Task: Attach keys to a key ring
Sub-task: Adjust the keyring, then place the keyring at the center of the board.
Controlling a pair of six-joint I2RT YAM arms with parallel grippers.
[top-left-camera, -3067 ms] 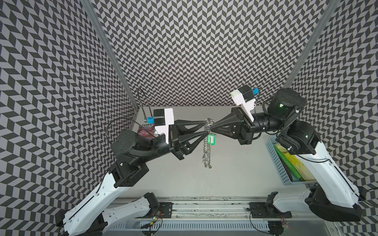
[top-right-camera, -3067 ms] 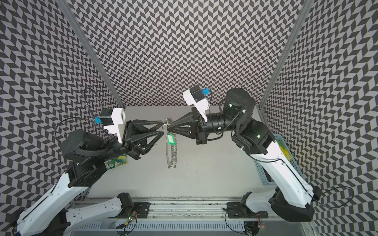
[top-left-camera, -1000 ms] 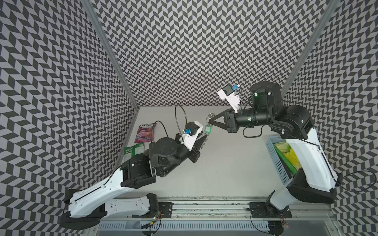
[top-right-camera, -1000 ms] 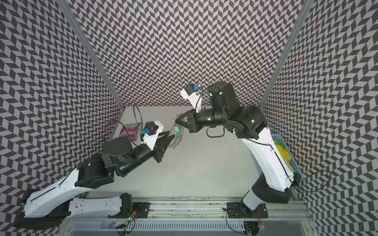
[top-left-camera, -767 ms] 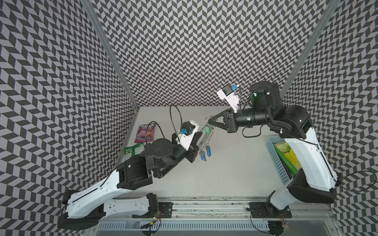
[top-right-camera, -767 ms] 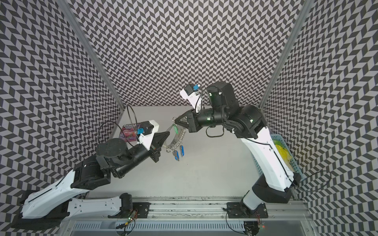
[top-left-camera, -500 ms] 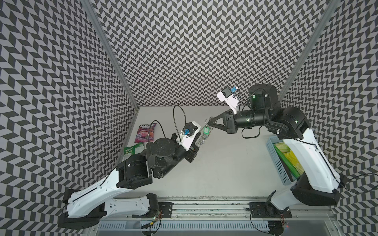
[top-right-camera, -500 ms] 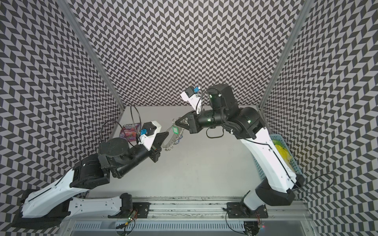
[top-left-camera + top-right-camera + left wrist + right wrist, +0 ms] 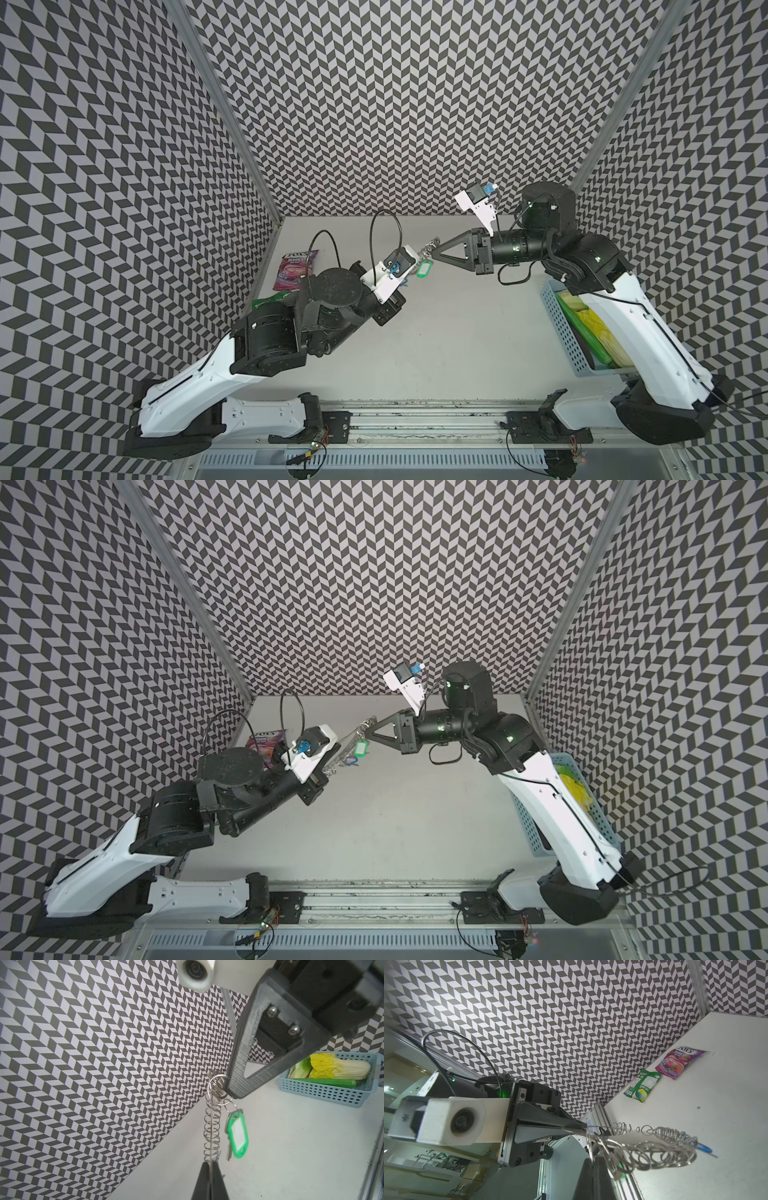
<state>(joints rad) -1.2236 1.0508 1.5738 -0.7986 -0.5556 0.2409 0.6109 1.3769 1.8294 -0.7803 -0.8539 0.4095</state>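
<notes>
The key ring [image 9: 211, 1126] is held in the air between both arms; in the left wrist view I see it edge-on, a thin gray plate fringed with wire rings. My left gripper [image 9: 211, 1164] is shut on its lower edge. My right gripper [image 9: 593, 1159] is shut on the ring cluster at its other end, with one finger [image 9: 239, 1076] against it. The keys [image 9: 228, 1147], a silver key with a green tag [image 9: 238, 1136], hang from a ring beside the right fingertip. In both top views the green tag [image 9: 423, 269] [image 9: 360, 748] dangles between the arms. A blue tag [image 9: 705, 1149] shows beyond the rings.
A light blue basket [image 9: 332, 1086] with cabbage and a green vegetable stands at the table's right edge [image 9: 577, 332]. A purple snack bag [image 9: 679, 1061] and a green one [image 9: 642, 1084] lie by the left wall. Patterned walls close in three sides.
The left gripper has closed on the plate over the last second. The blue-tagged keys, seen hanging below earlier, are now mostly hidden behind the left wrist. The right gripper has kept its hold.
</notes>
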